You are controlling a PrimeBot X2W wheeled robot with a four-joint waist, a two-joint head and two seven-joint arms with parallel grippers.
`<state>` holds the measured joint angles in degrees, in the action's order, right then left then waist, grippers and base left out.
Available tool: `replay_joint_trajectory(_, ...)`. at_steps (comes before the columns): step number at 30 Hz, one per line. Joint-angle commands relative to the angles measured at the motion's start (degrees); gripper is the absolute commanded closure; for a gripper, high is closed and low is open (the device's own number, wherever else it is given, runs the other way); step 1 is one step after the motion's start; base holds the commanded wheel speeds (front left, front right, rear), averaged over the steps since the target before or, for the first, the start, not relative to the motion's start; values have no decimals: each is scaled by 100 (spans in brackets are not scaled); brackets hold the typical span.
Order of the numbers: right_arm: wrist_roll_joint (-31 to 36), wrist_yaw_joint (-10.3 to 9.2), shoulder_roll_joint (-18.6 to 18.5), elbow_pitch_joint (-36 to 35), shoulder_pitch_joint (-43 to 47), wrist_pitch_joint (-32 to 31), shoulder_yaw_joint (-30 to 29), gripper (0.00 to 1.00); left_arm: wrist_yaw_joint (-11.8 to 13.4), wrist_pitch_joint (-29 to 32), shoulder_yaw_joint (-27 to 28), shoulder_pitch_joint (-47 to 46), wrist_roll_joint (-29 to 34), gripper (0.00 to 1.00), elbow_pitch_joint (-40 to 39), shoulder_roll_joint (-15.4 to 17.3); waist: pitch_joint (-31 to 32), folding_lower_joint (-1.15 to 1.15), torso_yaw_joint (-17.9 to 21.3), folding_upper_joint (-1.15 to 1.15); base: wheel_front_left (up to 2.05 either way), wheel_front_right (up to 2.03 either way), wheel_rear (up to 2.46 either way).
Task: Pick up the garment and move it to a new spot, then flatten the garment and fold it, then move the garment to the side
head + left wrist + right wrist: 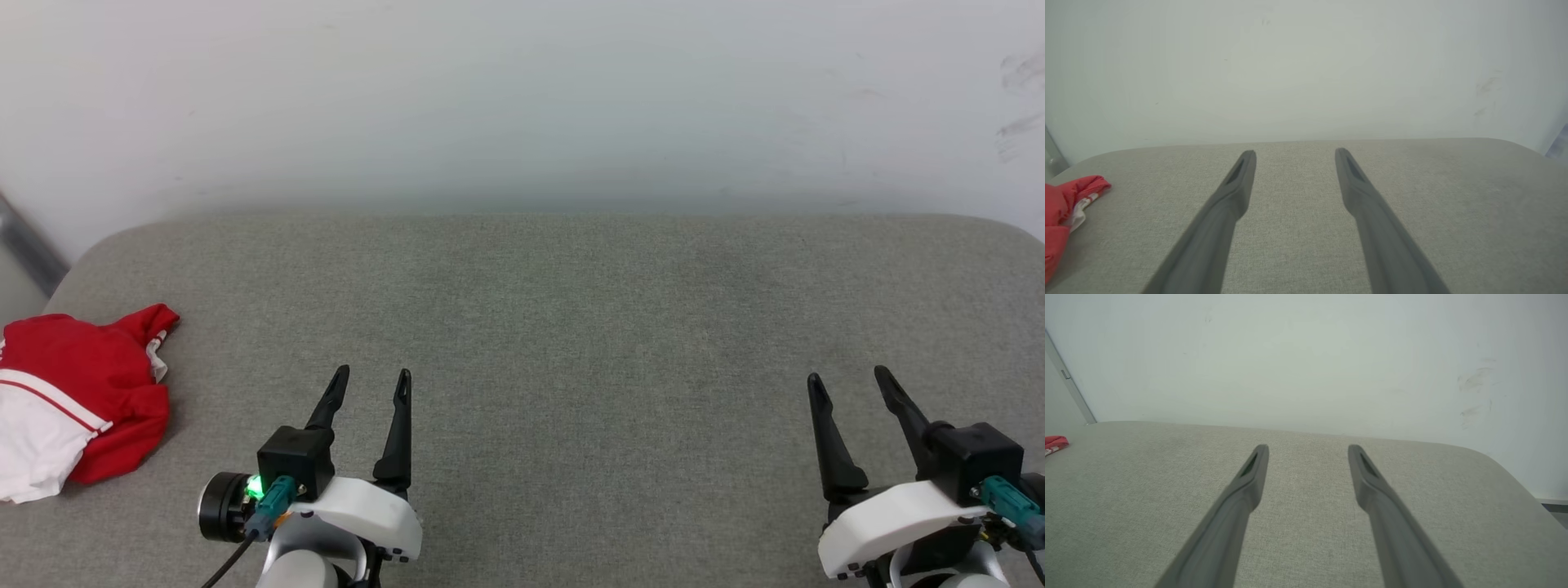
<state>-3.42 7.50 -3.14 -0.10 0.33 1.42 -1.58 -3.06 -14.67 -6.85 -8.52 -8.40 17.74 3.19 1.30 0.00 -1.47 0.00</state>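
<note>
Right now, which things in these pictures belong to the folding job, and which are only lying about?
For the job: shirt, red and white, crumpled at the far left; left hand, open; right hand, open.
Just there: grey padded surface; white wall; metal strip in the corner.

Bare lab-like room, grey fabric-covered surface (571,327), plain scuffed white wall (522,98)

No readable text, label or number anywhere.
</note>
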Motion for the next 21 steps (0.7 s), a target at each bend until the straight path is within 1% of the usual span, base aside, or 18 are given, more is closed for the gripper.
replay_joint_trajectory(1, 110, -2, 23, -46, 78, 26, -8, 0, -14, -45, 1, -75, 87, 0, 16, -5, 0, 0, -3, 0, 0, 0, 0)
replay_joint_trajectory(8, 81, -2, 29, -25, 63, 56, -25, 0, -28, -55, 66, -76, -35, 0, 102, -15, 10, 0, -13, 0, 0, 0, 0)
replay_joint_trajectory(13, 21, -2, 31, -26, 74, 62, -52, 0, -24, -55, 94, -93, -134, 0, 145, -21, 10, 0, -93, 0, 0, 0, 0)
replay_joint_trajectory(17, -36, -2, 31, -84, 96, 67, -31, 0, 9, -55, 126, -129, -208, 0, 196, -25, -8, 0, -291, 0, 0, 0, 0)
replay_joint_trajectory(21, -50, -2, 28, -152, 73, 41, 15, 0, 34, -55, 154, -203, -241, 0, 189, -28, -47, 0, -621, 0, 0, 0, 0)
